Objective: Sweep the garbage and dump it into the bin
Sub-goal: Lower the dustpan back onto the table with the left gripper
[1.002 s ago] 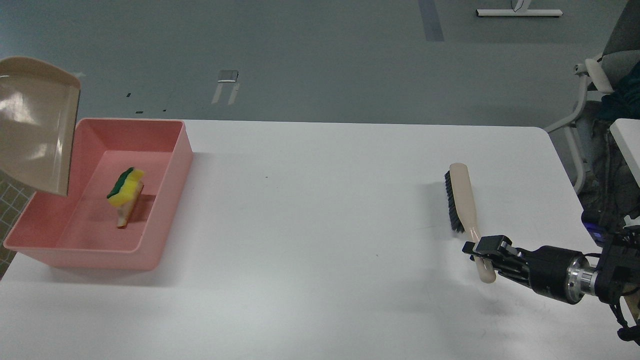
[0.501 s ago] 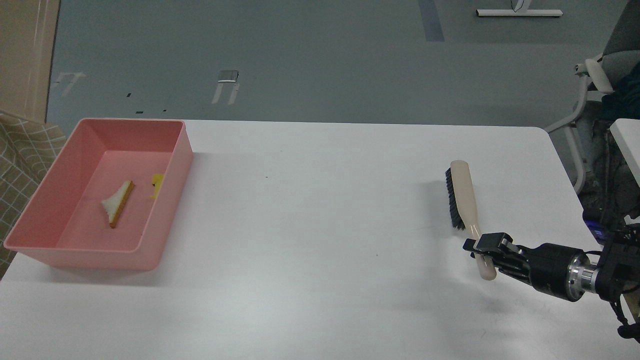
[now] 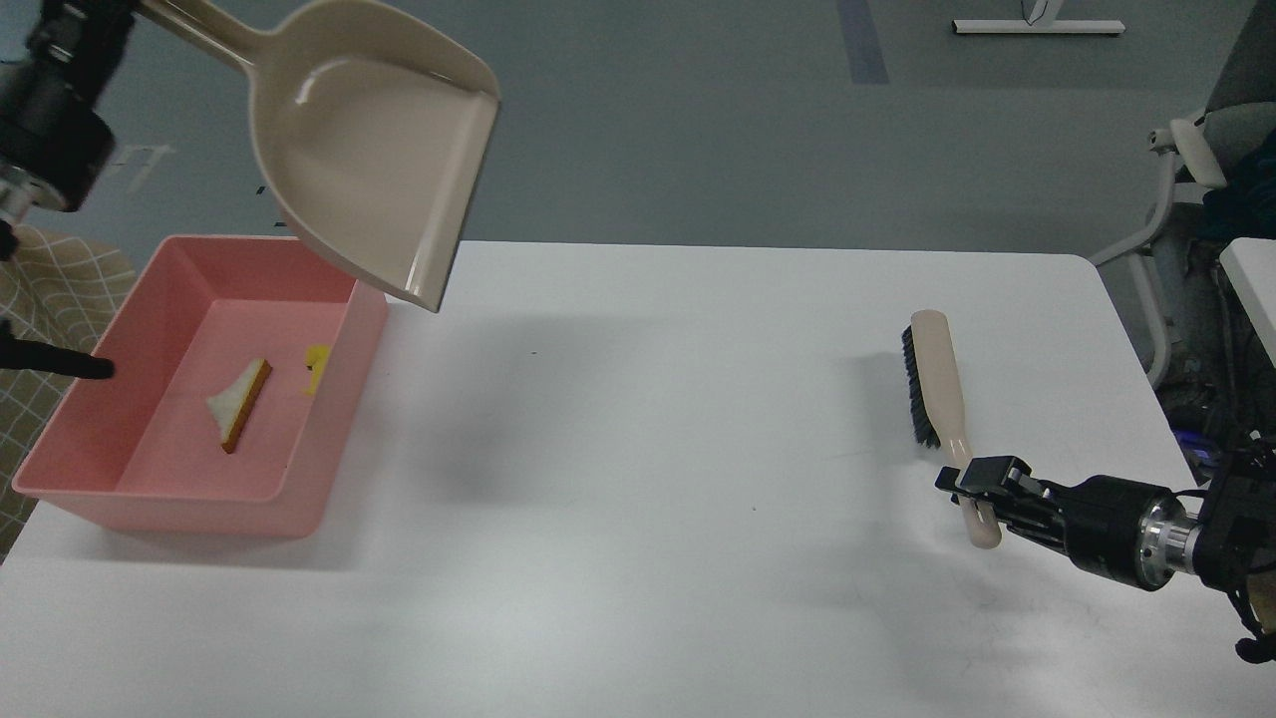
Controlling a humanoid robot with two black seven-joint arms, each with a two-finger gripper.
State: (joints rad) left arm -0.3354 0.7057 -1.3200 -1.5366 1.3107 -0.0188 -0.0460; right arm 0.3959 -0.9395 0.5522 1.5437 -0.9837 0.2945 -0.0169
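The salmon-pink bin [image 3: 60,444] stands at the table's left. In it lie the white triangular bread slice [image 3: 239,404] and the small yellow piece [image 3: 316,367] by the right wall. My left gripper [image 3: 95,15], dark and blurred at the top left, holds the handle of the beige dustpan [image 3: 374,140]. The dustpan is empty and hangs in the air above the bin's far right corner, its mouth pointing down and right. My right gripper [image 3: 972,491] is shut on the handle of the beige brush [image 3: 935,374], whose black bristles face left near the table.
The white table [image 3: 638,479] ends just in front of the bin's left corner. A black pointed part [image 3: 55,364] reaches over the bin's left rim. A chair [image 3: 1186,179] and another table edge stand at the far right.
The dustpan swung from the left edge up and right, now over the bin's far right corner. The scraps settled flat in the bin. The brush shifted slightly right.
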